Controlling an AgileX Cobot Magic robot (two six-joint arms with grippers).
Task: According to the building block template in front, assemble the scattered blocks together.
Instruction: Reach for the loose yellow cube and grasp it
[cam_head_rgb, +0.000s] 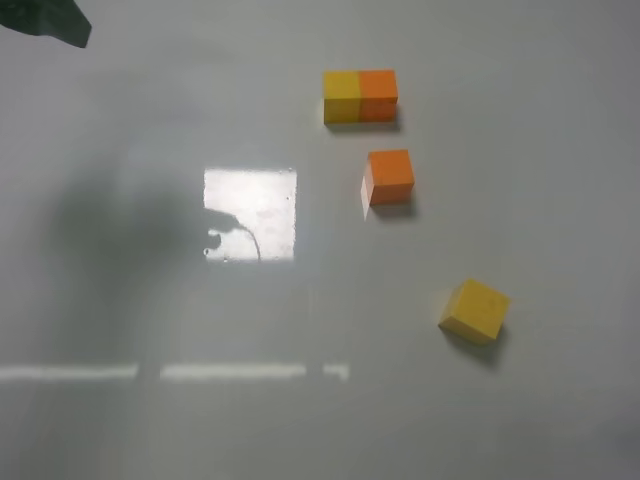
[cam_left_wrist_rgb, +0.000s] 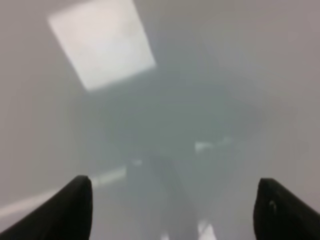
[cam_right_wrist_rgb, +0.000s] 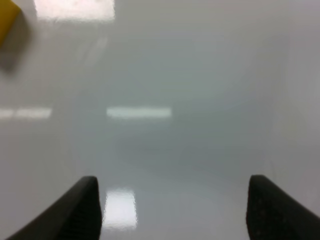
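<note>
The building block template (cam_head_rgb: 360, 96), a bar half yellow and half orange, lies at the back of the table. Just in front of it sits the loose orange cube (cam_head_rgb: 389, 177). The loose yellow cube (cam_head_rgb: 475, 311) rests turned at an angle nearer the front right; a corner of the yellow cube (cam_right_wrist_rgb: 7, 20) also shows in the right wrist view. Part of a gripper appears in the high view. My left gripper (cam_left_wrist_rgb: 172, 212) is open over bare table with nothing between its fingers. My right gripper (cam_right_wrist_rgb: 172, 210) is open too, empty, well apart from the yellow cube.
The glossy grey table (cam_head_rgb: 150, 420) reflects a bright square of light (cam_head_rgb: 250, 214) and light strips near the front. A dark part of a gripper pokes in at the back left corner.
</note>
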